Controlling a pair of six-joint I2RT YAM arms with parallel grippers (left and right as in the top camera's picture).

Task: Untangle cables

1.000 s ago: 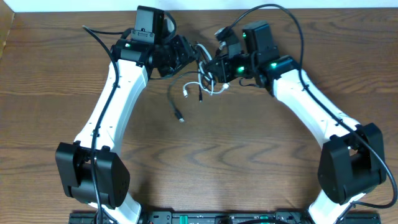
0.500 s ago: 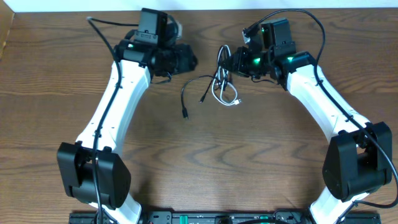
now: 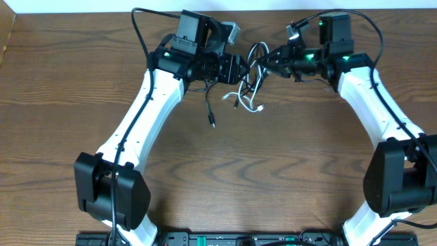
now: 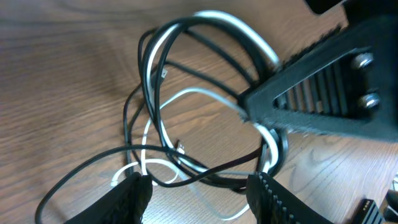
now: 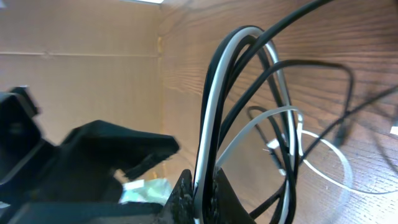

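The cables (image 3: 247,90) are a tangle of thin black cords and one white cord, hanging between my two grippers at the back of the table. One black end (image 3: 212,123) trails down to the left, and a white plug (image 3: 261,108) hangs above the wood. My right gripper (image 3: 268,60) is shut on a white and a black strand (image 5: 249,93), pinched at its fingertips (image 5: 200,188). My left gripper (image 3: 235,68) is open, its fingers (image 4: 199,185) spread on either side of the lower loops (image 4: 186,124) and just touching them.
The right gripper's finger (image 4: 323,93) juts into the left wrist view, close above the loops. The left gripper (image 5: 93,155) fills the lower left of the right wrist view. Thick black arm wires (image 3: 147,15) (image 3: 372,24) arch over both wrists. The table's back edge (image 3: 82,11) is near.
My right gripper has carried the tangle up and to the right. My left gripper has swung right and closed in on the tangle, and the trailing black end has followed to the right.
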